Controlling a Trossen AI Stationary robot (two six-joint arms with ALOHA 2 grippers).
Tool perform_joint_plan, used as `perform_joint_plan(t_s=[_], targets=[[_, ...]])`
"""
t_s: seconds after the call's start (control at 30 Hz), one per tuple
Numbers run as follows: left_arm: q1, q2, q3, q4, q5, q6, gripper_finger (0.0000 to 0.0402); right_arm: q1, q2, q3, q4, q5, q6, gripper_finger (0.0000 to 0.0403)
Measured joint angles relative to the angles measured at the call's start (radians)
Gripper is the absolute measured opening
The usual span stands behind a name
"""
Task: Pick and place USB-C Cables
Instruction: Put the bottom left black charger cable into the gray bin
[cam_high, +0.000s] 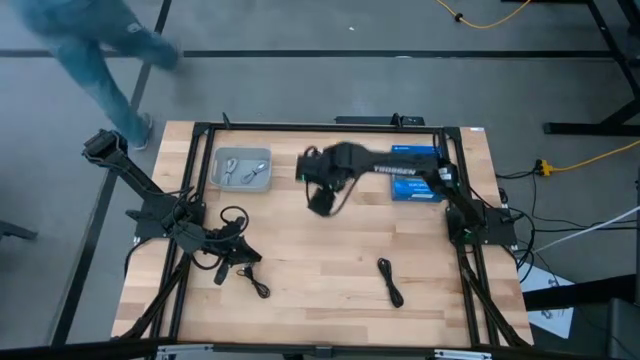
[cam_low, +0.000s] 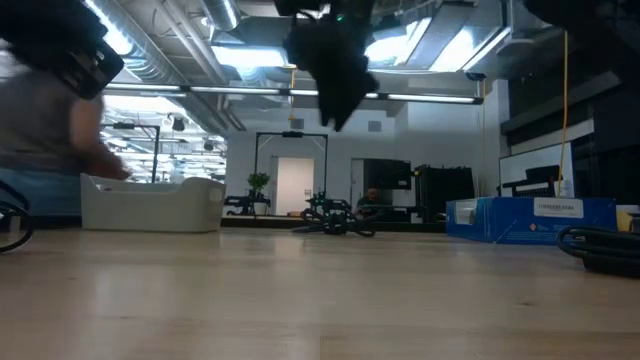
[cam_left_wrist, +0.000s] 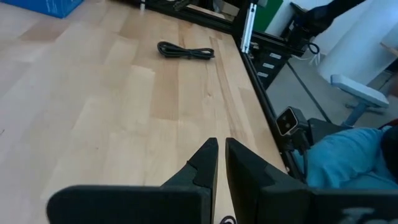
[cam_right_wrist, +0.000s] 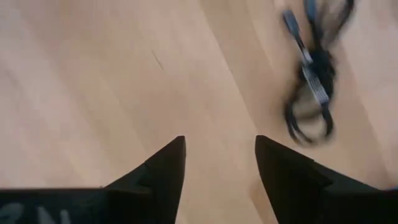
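My right gripper (cam_right_wrist: 221, 168) hangs open over the middle of the table (cam_high: 320, 198), pointing down, with nothing between its fingers. A black USB-C cable bundle (cam_right_wrist: 314, 74) lies on the wood ahead of it. Another black cable (cam_high: 390, 282) lies toward the near edge, also seen in the left wrist view (cam_left_wrist: 185, 51). More black cable (cam_high: 236, 216) lies by my left gripper (cam_high: 240, 255), which waits at the near left, shut (cam_left_wrist: 221, 163). Light cables lie in the grey tray (cam_high: 243, 168) at the far left.
A flat blue box (cam_high: 415, 175) lies at the far right under my right arm. A black cable (cam_high: 258, 287) trails near the left front. A person in blue (cam_high: 90, 50) stands beyond the table's far left corner. Bare wood spreads across the middle and near side.
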Motion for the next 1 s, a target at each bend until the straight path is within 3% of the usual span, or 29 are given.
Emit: perform_joint_plan(t_s=[0.2, 0.37, 0.57, 0.77, 0.9, 1.0], targets=[[0.0, 0.0, 0.0, 0.0, 0.0, -0.001, 0.0025, 0.182, -0.001, -0.047, -0.085, 0.025, 0.147, 0.0196], [0.0, 0.0, 0.0, 0.0, -0.001, -0.001, 0.0025, 0.329, -0.002, -0.144, 0.098, 0.024, 0.246, 0.0196], [0.0, 0.0, 0.0, 0.0, -0.001, -0.001, 0.0025, 0.448, -0.001, -0.294, 0.503, -0.039, 0.25, 0.0196], [0.0, 0.0, 0.0, 0.0, -0.002, -0.001, 0.0025, 0.475, 0.003, -0.473, 1.117, -0.036, 0.246, 0.0196], [0.0, 0.0, 0.0, 0.0, -0.002, -0.002, 0.0025, 0.473, 0.032, -0.553, 1.441, 0.087, 0.137, 0.0196], [0.0, 0.0, 0.0, 0.0, -0.001, -0.002, 0.0025, 0.472, 0.067, -0.562, 1.477, 0.194, 0.069, 0.0196]])
